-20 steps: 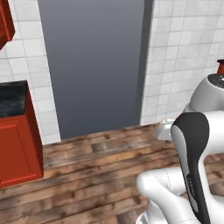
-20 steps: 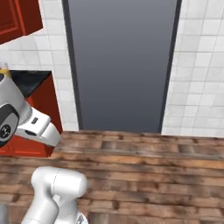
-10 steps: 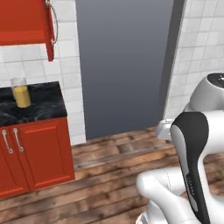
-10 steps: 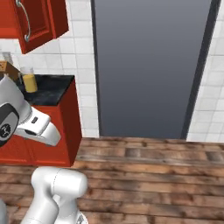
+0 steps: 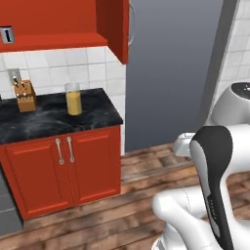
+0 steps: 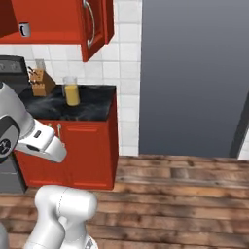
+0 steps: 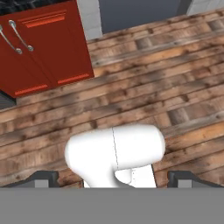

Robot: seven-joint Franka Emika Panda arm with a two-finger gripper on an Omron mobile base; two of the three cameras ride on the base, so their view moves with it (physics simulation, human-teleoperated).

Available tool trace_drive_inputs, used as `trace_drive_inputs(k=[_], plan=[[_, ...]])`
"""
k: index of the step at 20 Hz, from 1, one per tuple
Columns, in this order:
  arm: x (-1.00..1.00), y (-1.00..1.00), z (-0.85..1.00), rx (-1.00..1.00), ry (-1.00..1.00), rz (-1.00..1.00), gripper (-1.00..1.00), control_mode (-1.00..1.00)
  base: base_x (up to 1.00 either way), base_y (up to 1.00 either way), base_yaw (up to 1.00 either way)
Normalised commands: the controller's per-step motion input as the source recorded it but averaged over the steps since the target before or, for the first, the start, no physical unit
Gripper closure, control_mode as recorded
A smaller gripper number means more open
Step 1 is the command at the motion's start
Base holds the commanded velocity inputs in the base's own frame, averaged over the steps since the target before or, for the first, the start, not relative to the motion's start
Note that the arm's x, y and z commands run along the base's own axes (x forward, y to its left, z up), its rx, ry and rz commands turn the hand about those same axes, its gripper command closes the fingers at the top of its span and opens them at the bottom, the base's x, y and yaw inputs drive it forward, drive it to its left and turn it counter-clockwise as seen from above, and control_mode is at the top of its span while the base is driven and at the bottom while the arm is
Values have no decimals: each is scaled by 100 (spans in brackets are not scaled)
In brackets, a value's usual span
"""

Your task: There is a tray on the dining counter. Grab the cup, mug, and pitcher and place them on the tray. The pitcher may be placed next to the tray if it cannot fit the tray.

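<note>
Pitcher (image 5: 73,98) upright on black worktop (image 5: 53,117) above red cabinet doors (image 5: 63,168), beside knife block (image 5: 24,95). Gripper (image 7: 113,178) aimed at wood floor (image 7: 175,87), fingers wide apart, empty. Approach step by the look of it: next, closing on the worktop, then reaching for the glass. Tiled wall (image 6: 127,73), grey panel (image 6: 194,73) alongside.

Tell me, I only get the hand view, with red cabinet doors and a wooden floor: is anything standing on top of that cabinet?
Observer: Yes. The pitcher stands upright on the black worktop; it is clear glass, orange-yellow in its lower part.
Operator: Anything beside it?
Observer: A wooden knife block, apart from it, on its left in both base views.
Operator: And above?
Observer: A red wall cabinet hangs over the worktop.
</note>
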Motion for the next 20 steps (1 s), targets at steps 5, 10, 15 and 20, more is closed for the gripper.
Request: trace_drive_inputs(k=[5,10,15,20], plan=[[0,0,0,0,0,0,-100,100,44,59,1],[0,0,0,0,0,0,-100,100,77,39,10],[0,0,0,0,0,0,-100,100,80,35,26],[0,0,0,0,0,0,-100,100,55,57,32]])
